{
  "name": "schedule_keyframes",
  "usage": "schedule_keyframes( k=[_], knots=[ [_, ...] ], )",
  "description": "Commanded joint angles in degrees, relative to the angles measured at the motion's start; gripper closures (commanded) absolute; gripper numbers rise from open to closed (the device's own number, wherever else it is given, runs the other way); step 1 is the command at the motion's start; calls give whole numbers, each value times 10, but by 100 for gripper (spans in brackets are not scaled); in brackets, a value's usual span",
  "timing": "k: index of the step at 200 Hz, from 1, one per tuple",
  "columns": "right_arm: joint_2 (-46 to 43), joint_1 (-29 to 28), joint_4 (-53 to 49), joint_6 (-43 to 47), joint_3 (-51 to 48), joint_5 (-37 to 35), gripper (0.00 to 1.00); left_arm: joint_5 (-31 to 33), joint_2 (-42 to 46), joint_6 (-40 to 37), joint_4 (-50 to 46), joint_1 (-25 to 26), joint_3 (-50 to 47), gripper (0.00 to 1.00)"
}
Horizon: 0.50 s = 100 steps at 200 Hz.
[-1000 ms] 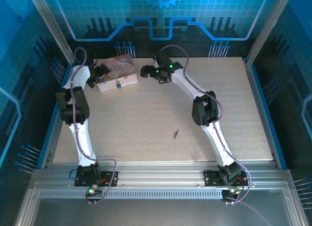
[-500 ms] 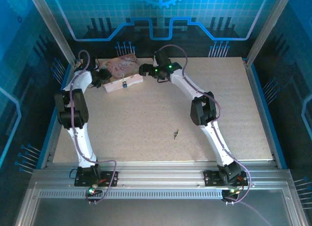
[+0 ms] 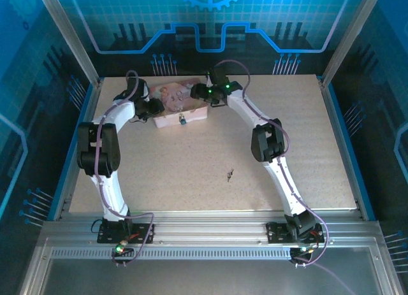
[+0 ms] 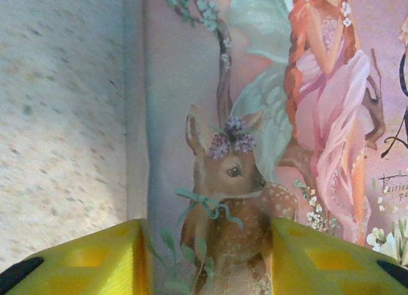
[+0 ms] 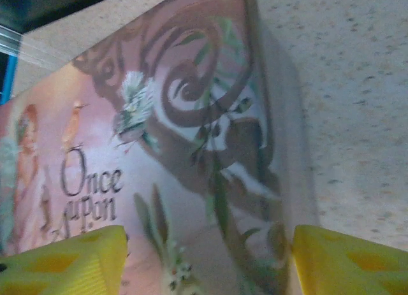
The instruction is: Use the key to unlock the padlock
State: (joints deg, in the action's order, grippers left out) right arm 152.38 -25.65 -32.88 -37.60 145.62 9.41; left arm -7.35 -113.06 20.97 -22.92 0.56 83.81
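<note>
Top external: left gripper (image 3: 154, 108), right gripper (image 3: 204, 96) straddle pink box (image 3: 176, 95) ends, grip uncertain; hold level, padlock (image 3: 182, 120) facing 6 o'clock.

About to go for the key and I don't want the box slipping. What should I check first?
1. Key lying free on the table, apart from both arms: ok.
2. Padlock on the near side of the box, facing the arms: ok.
3. Left hand at the box's left end: ok.
4. Right hand at the box's right end: ok.
5. Either hand's grip on the box: cannot tell.
6. A hand free for the key: not ok, both are at the box.
</note>
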Motion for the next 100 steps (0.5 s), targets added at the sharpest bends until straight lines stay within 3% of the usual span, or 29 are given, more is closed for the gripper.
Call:
schedule_keyframes(
  k=[1,52,100],
  knots=[
    [-14,2,-20,16,-20,35,39,0,-11,-36,-100,37,-50,49],
    [-237,17,62,40,-369,-24,39,-5,13,7,-72,117,-65,47],
    [-371,69,103,48,-574,-20,37,12,9,53,-55,201,-57,46]
  ],
)
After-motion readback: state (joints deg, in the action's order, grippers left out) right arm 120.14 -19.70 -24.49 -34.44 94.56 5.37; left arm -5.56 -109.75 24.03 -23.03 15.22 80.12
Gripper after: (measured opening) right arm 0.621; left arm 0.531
